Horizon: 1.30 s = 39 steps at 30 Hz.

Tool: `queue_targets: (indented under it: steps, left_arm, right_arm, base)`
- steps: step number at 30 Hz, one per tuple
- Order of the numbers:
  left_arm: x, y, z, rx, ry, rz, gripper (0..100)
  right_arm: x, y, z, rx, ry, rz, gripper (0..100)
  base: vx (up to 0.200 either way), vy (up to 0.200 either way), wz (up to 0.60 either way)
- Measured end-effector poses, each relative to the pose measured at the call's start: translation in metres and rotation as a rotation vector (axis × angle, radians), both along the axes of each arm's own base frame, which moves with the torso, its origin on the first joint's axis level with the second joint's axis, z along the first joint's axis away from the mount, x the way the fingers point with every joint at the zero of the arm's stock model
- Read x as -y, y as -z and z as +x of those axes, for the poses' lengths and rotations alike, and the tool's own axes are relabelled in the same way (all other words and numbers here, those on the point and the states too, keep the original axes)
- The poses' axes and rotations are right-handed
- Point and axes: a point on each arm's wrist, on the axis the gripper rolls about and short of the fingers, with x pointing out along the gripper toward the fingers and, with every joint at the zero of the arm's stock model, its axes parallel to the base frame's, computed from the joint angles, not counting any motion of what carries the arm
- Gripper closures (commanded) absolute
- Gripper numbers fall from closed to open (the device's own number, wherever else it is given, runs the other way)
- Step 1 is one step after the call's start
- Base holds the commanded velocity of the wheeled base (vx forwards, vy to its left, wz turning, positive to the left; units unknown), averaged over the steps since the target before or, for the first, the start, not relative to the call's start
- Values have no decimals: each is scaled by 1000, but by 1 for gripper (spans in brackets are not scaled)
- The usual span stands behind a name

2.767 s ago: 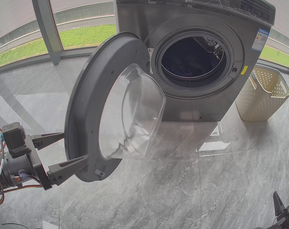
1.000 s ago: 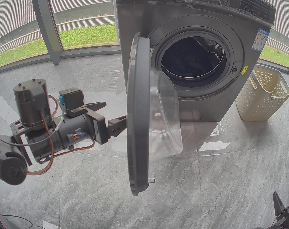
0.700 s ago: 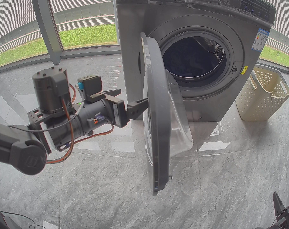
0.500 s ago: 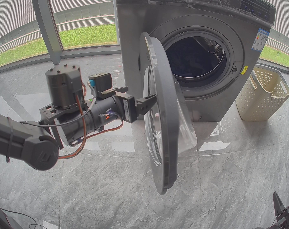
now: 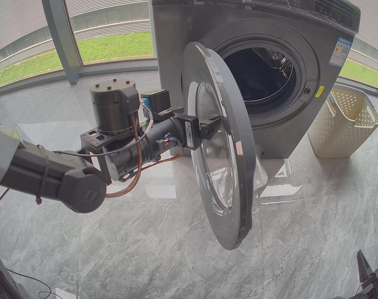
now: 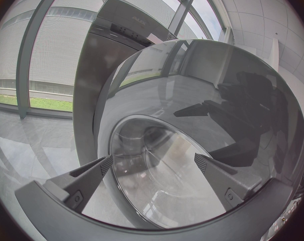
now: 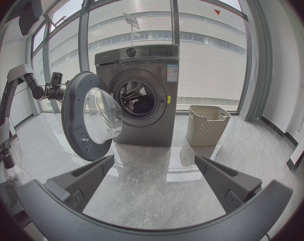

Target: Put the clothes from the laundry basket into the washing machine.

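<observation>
- The washing machine stands at the far side with its door about half open, hinged on the left
- Dark clothes lie inside the drum; the laundry basket sits on the floor just right of the machine, and no clothes show over its rim
- The left gripper has its fingers spread and holds nothing; it is up against the door's outer face, at the edge of the round window, so the step in hand looks like pushing the door shut
- That face is glossy and curved, so a fingertip could skid off sideways and the push would be lost
- A push that is too soft could leave the door resting on the latch without catching
- If any cloth hangs over the drum's lip, the door bowl could trap it; the far lip is too dark to judge
- The right gripper is spread wide and empty, low and near on the right, well apart from the door
</observation>
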Motion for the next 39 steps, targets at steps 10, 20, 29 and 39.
queue_targets:
  steps: [10,20,29,39]
  left_arm:
    - [25,-18,21,78,-38,-108,0]
    - [42,-17,39,101,-69,-138,0]
    - [45,-12,46,92,-88,-139,0]
    - [49,-31,69,122,-212,-264,0]
  right_arm:
    - [0,0,0,0,0,0,0]
    - [0,0,0,0,0,0,0]
    - [0,0,0,1,0,1,0]
    - [0,0,0,1,0,0,0]
  base:
    - [0,0,0]
    - [0,0,0]
    - [0,0,0]
    - [0,0,0]
